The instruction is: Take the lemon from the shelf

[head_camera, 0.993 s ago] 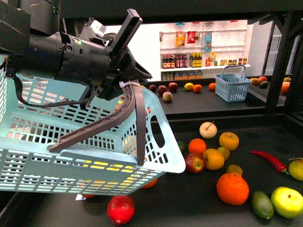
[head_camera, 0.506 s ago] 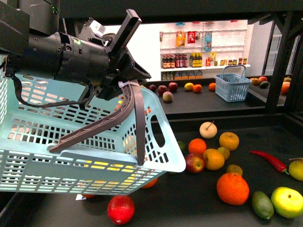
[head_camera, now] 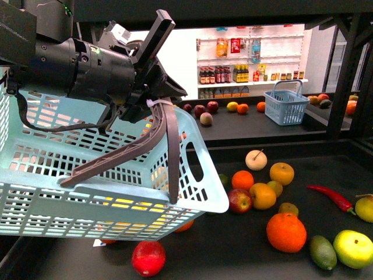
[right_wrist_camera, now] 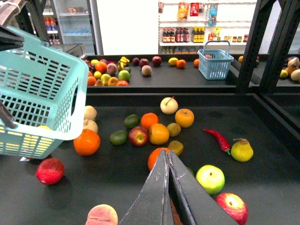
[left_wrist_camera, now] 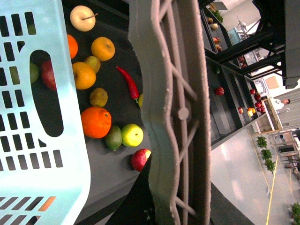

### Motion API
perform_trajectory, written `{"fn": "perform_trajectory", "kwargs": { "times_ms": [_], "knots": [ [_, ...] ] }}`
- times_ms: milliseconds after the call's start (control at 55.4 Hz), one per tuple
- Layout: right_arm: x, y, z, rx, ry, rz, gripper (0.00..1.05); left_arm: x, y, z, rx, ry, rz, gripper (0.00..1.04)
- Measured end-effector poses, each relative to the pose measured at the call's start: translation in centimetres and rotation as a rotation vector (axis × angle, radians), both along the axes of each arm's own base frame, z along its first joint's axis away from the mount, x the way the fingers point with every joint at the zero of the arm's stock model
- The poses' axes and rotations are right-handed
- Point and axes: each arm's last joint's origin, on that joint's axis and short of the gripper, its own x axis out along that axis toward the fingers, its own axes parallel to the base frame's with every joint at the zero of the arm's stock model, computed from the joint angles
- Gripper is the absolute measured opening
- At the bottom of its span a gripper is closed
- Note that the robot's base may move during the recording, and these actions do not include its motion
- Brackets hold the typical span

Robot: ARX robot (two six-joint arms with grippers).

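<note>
The lemon (head_camera: 263, 196) is a yellow oval fruit on the dark deck of the shelf (head_camera: 233, 251), right beside a red apple (head_camera: 239, 201). It also shows in the right wrist view (right_wrist_camera: 159, 133) and the left wrist view (left_wrist_camera: 84, 75). My left gripper (head_camera: 152, 106) is shut on the grey basket handle (left_wrist_camera: 173, 112) and holds the light blue basket (head_camera: 87, 175) tilted above the deck's left side. My right gripper (right_wrist_camera: 167, 155) is shut and empty, low over the deck in front of an orange (right_wrist_camera: 153, 157), short of the lemon. It is out of the front view.
Several fruits lie around the lemon: a golden stemmed fruit (head_camera: 281, 173), a big orange (head_camera: 286, 232), a yellow-green citrus (head_camera: 352, 249), a red chili (head_camera: 332, 198). A red fruit (head_camera: 148, 258) lies under the basket. A second blue basket (head_camera: 285, 105) stands on the back deck. Black posts (head_camera: 345, 76) stand at right.
</note>
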Motion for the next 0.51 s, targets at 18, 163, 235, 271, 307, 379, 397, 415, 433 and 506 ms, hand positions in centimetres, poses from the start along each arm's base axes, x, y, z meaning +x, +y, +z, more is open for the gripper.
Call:
{"fn": "perform_trajectory", "kwargs": {
  "times_ms": [18,163,235,271,307,379,397,415,433,506],
  "knots": [
    [0.00,0.00,0.01,0.000,-0.001,0.001,0.03,0.01,0.00,-0.02,-0.001,0.002,0.001,0.10],
    [0.00,0.00,0.01,-0.001,-0.001,0.001,0.09,0.01,0.00,-0.02,0.000,0.001,0.002,0.10],
    [0.00,0.00,0.01,-0.001,-0.001,0.000,0.23,0.01,0.00,-0.02,-0.001,0.002,0.004,0.10],
    [0.00,0.00,0.01,-0.001,-0.001,0.000,0.30,0.01,0.00,-0.02,-0.001,0.003,0.004,0.10],
    [0.00,0.00,0.01,-0.001,-0.001,0.000,0.35,0.01,0.00,-0.02,-0.001,0.003,0.004,0.10],
    [0.00,0.00,0.01,-0.001,-0.001,0.000,0.49,0.01,0.00,-0.02,0.000,0.002,0.004,0.10],
    [0.00,0.00,0.01,-0.001,-0.001,0.000,0.51,0.01,0.00,-0.02,-0.001,0.002,0.004,0.10],
    [0.00,0.00,0.01,-0.001,-0.001,0.000,0.55,0.01,0.00,-0.02,-0.001,0.002,0.004,0.10],
    [0.00,0.00,0.01,-0.001,-0.001,0.000,0.58,0.01,0.00,-0.02,-0.001,0.002,0.004,0.10],
    [0.00,0.00,0.01,-0.001,-0.001,0.000,0.70,0.01,0.00,-0.02,-0.001,0.002,0.004,0.10]
  ]
}}
